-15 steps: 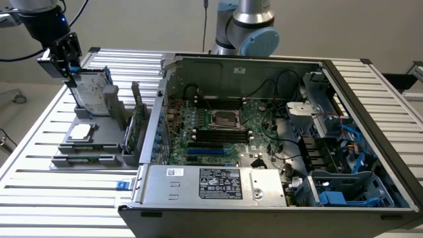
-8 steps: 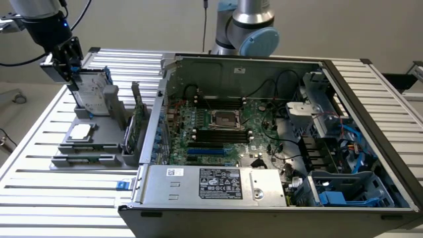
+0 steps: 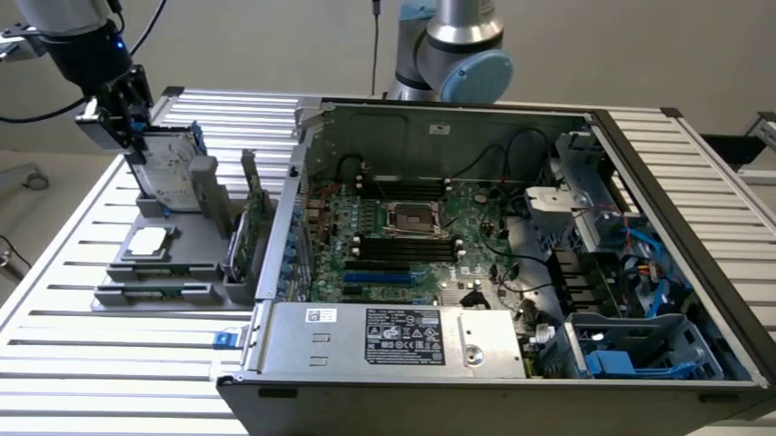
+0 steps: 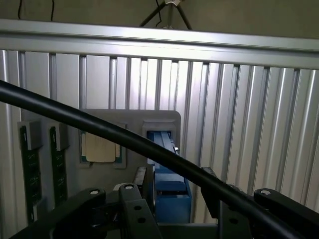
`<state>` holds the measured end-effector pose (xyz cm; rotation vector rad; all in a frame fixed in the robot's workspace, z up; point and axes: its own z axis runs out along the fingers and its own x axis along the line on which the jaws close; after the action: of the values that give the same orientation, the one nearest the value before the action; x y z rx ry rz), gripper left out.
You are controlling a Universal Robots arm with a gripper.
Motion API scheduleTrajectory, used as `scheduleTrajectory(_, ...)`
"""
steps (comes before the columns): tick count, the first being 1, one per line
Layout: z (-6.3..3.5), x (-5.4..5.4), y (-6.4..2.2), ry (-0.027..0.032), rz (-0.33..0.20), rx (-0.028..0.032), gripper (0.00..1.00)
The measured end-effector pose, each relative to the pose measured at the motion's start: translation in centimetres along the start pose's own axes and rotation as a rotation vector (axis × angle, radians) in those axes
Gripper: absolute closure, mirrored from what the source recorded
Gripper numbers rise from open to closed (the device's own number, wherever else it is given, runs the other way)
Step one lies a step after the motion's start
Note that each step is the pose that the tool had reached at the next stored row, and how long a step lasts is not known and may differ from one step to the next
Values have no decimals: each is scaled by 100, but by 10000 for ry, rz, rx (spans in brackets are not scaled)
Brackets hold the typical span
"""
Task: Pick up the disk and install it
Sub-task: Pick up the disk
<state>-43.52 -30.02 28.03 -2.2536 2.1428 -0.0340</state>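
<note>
Disk (image 3: 170, 170) (image 4: 169, 191), just one, stands upright in the grey holder (image 3: 144, 272) at the exterior view's left. The one gripper (image 3: 134, 134) (image 4: 174, 181) straddles its top edge; it is open, not clamped.

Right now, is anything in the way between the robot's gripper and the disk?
No, nothing visible is. The gripper is right at the top edge of the disk, which stands upright in the grey holder beside the open computer. The black cable only crosses in front of the wrist camera, not between them.
</note>
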Motion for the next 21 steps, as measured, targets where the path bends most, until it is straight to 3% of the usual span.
scheduleTrajectory(4,-1,-1,10,-88,29,-45,44)
scheduleTrajectory(7,-1,-1,14,-92,44,-98,44)
scheduleTrajectory(21,0,-7,13,-89,192,-106,44)
